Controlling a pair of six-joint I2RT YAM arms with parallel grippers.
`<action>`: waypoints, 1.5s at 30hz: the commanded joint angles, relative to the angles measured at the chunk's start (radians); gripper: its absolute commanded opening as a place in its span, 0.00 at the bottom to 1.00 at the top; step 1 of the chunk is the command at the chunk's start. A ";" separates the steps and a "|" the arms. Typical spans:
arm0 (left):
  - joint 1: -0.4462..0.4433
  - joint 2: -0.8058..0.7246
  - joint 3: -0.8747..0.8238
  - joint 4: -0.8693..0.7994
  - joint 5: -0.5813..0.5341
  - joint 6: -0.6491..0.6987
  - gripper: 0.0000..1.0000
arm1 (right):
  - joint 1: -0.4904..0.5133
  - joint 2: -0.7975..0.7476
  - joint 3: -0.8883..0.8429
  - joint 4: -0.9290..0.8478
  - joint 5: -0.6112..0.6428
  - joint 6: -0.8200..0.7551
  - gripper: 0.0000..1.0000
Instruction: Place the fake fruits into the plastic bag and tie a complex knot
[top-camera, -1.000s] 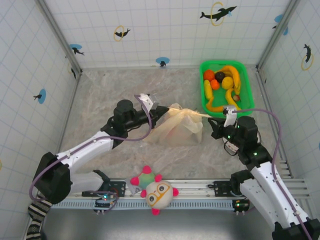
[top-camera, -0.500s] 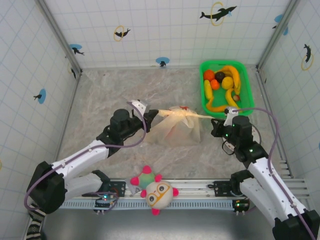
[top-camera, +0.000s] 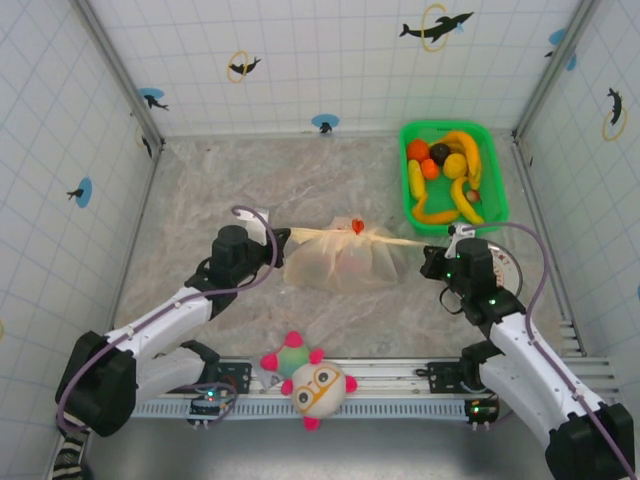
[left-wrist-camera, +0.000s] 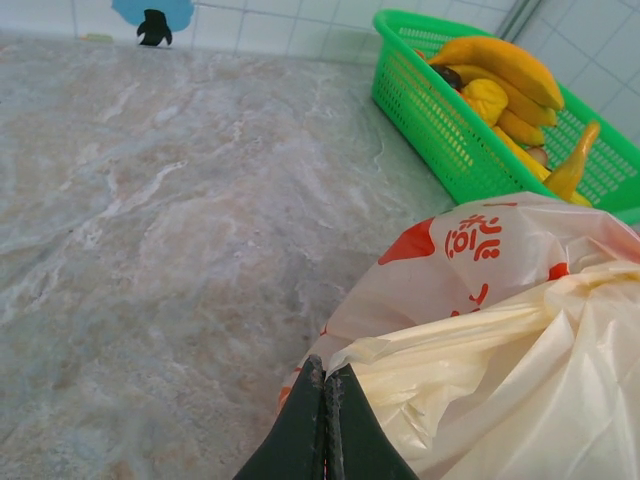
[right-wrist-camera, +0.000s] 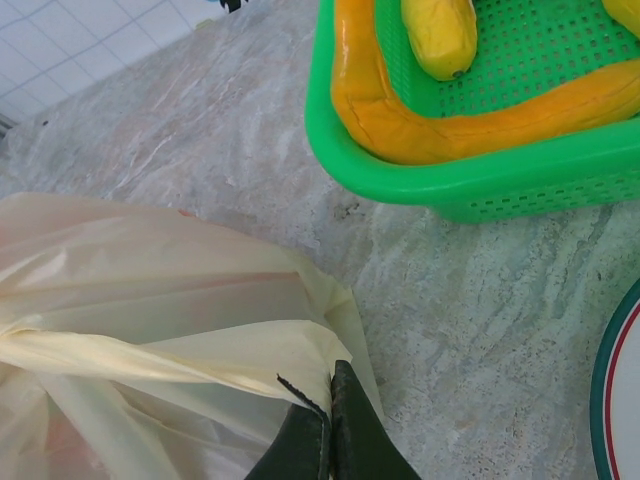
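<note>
The plastic bag (top-camera: 340, 264) lies bulging mid-table, cream with red prints. Its handle strips (top-camera: 320, 232) are stretched in a taut line above it, crossing at a small bunch by a red print (top-camera: 357, 227). My left gripper (top-camera: 283, 236) is shut on the left strip end; in the left wrist view the closed tips (left-wrist-camera: 325, 366) pinch cream plastic (left-wrist-camera: 470, 340). My right gripper (top-camera: 432, 247) is shut on the right strip end, its tips (right-wrist-camera: 330, 380) clamping the cream film (right-wrist-camera: 200, 360). Fake fruits (top-camera: 447, 165), yellow, orange, red and dark, lie in the basket.
The green basket (top-camera: 499, 205) stands at the back right, close behind my right gripper. A plush toy with glasses (top-camera: 318, 386) sits at the near edge between the arm bases. A white plate rim (right-wrist-camera: 618, 400) lies right of my right gripper.
Both grippers have drawn apart and toward the near edge, the left one furthest. The handle strips are still pulled in a taut line and the bag has settled lower.
</note>
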 joint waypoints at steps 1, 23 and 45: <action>0.105 -0.017 -0.016 -0.024 -0.245 -0.043 0.00 | -0.081 -0.019 -0.043 -0.012 0.259 -0.002 0.00; 0.142 -0.238 0.254 -0.277 -0.277 0.052 0.90 | -0.288 -0.170 0.352 -0.248 0.018 -0.236 1.00; 0.435 -0.103 -0.164 0.138 -0.464 0.113 0.97 | -0.379 0.300 -0.211 0.841 0.374 -0.292 1.00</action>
